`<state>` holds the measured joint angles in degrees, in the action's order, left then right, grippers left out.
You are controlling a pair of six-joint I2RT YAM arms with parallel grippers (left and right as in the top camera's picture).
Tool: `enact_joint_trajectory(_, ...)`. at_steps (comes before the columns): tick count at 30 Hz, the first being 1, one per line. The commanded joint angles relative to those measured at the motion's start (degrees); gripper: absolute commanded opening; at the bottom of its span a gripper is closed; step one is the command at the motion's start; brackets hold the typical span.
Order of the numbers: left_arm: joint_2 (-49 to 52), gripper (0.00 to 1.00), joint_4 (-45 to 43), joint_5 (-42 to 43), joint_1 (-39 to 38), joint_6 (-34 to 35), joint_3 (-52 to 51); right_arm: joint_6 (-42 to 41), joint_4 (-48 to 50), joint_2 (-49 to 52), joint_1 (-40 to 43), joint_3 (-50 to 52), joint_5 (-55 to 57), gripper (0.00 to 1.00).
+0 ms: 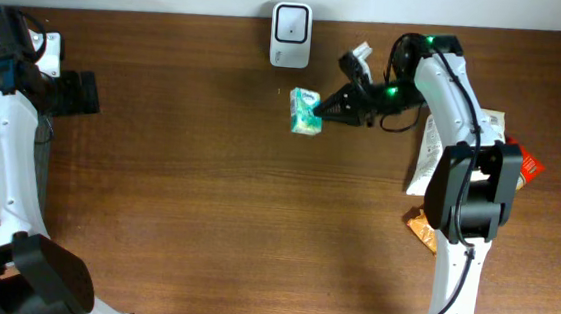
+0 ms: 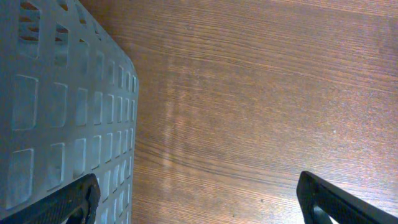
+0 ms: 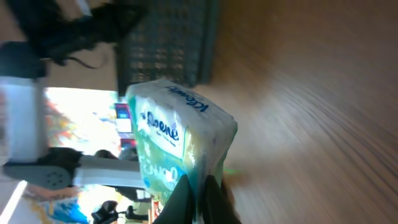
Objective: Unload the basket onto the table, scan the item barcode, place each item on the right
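My right gripper [image 1: 326, 107] is clenched on the tissue pack [image 1: 305, 113], near the table's [image 1: 207, 201] far edge, by the scanner [image 1: 292, 23]; my left gripper [image 2: 199, 202] stands released.

The white scanner [image 1: 291, 35] stands at the far edge of the wooden table [image 1: 207, 201]. Just below the scanner, a little to its right, is a small green-and-white tissue pack [image 1: 305, 111]. The right gripper [image 1: 326, 107] reaches in from the scanner's right side, and its fingers are pinched on the pack's right edge. Further right of the scanner, partly under the right arm, lie a white packet [image 1: 424, 158] and an orange packet [image 1: 420, 230]. The left gripper [image 1: 77, 93] is far to the scanner's left, well apart from the pack.
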<state>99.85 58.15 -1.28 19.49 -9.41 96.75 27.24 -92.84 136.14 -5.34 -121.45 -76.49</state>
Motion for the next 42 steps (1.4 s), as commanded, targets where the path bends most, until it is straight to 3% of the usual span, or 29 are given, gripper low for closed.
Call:
enact_joint_trajectory(1,-0.1,0.99,0.0,0.4,0.5,-0.5,0.2,2.3,1.0,-1.8,-1.4,-1.2,-12.5,0.04)
enact_joint_trajectory(11,-0.1,0.99,0.0,0.5,0.5,-0.5,0.3,-2.9,-2.4,-7.5,0.8,-1.5,-12.5,0.04)
enact_joint_trajectory(20,-0.1,0.99,0.0,0.4,0.5,-0.5,0.2,3.0,-2.3,-21.9,4.2,-1.5,-12.5,0.04)
enact_joint_trajectory(26,-0.1,0.99,0.0,0.4,0.5,-0.5,0.3,6.3,-1.1,-22.5,4.3,-1.5,-12.2,0.04)
enact_joint_trajectory(29,-0.1,0.99,0.0,0.4,0.5,-0.5,0.3,6.1,7.9,-22.5,3.1,-1.5,-1.1,0.04)
enact_joint_trajectory(31,-0.1,0.99,0.0,0.4,0.5,-0.5,0.3,-2.3,17.1,-22.5,1.0,-1.5,10.3,0.04)
enact_joint_trajectory(33,-0.1,0.99,0.0,0.4,0.5,-0.5,0.3,-15.7,27.9,-22.5,-2.3,-1.5,31.8,0.04)
enact_joint_trajectory(35,-0.1,0.99,0.0,0.5,0.5,-0.5,0.3,-21.0,36.1,-22.4,-8.1,-1.5,57.2,0.04)
enact_joint_trajectory(38,-0.1,0.99,0.0,0.4,0.5,-0.5,0.2,-18.1,44.3,-20.7,-15.5,-1.5,84.7,0.04)
enact_joint_trajectory(40,-0.1,0.99,0.0,0.4,0.5,-0.5,0.3,-9.5,53.9,-16.5,-19.2,-1.5,97.8,0.04)
enact_joint_trajectory(42,-0.1,0.99,0.0,0.4,0.5,-0.5,0.3,0.7,65.9,-10.9,-20.5,-1.5,103.4,0.04)
